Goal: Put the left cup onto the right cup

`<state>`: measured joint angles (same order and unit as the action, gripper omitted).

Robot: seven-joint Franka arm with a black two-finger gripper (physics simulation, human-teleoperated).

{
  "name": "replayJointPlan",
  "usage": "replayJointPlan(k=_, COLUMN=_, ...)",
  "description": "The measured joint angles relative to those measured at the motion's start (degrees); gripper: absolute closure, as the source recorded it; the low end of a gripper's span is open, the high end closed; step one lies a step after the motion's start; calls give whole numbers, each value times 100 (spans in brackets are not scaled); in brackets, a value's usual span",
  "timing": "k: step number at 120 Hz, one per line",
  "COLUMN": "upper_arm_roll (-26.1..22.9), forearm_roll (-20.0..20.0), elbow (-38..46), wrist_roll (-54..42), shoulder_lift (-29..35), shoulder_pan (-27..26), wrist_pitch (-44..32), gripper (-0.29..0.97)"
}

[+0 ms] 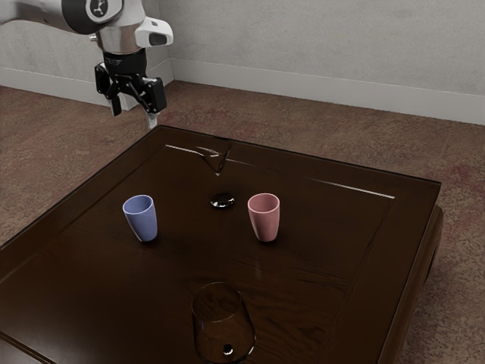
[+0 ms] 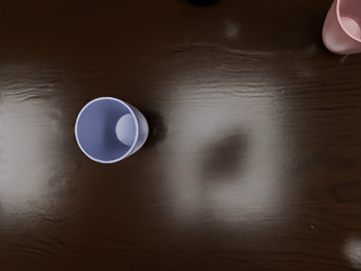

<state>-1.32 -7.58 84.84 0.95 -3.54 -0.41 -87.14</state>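
A blue cup [image 1: 140,218] stands upright on the dark wooden table [image 1: 326,250], toward the exterior view's left. A pink cup [image 1: 264,216] stands upright to its right, well apart from it. My gripper [image 1: 134,114] hangs high above the blue cup, open, with nothing between its fingers. From the wrist camera I look straight down into the blue cup [image 2: 107,130], which is empty. Part of the pink cup [image 2: 343,25] appears at the picture's corner.
The round foot of a clear stemmed glass lies between and slightly behind the cups. A clear stemmed glass [image 1: 222,322] stands near the table's front edge. The table has a raised rim.
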Motion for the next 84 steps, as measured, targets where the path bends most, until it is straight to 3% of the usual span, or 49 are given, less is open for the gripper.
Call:
replayJointPlan(k=17, upper_arm_roll=45, forearm_roll=-27, elbow=166, wrist_roll=21, shoulder_lift=-52, shoulder_pan=2, wrist_pitch=-80, gripper=0)
replayJointPlan(k=34, upper_arm_roll=414, forearm_roll=-19, elbow=750, wrist_roll=8, shoulder_lift=-232, shoulder_pan=-38, wrist_pitch=-552, gripper=0)
replayJointPlan(k=55, upper_arm_roll=590, forearm_roll=-17, elbow=1759, wrist_roll=-34, shoulder_lift=-330, shoulder_pan=63, wrist_pitch=-1562, gripper=0)
replayJointPlan(k=84, upper_arm_roll=591, forearm_roll=-72, elbow=2523, wrist_roll=-26, shoulder_lift=-403, shoulder_pan=49, wrist_pitch=-2801, gripper=0)
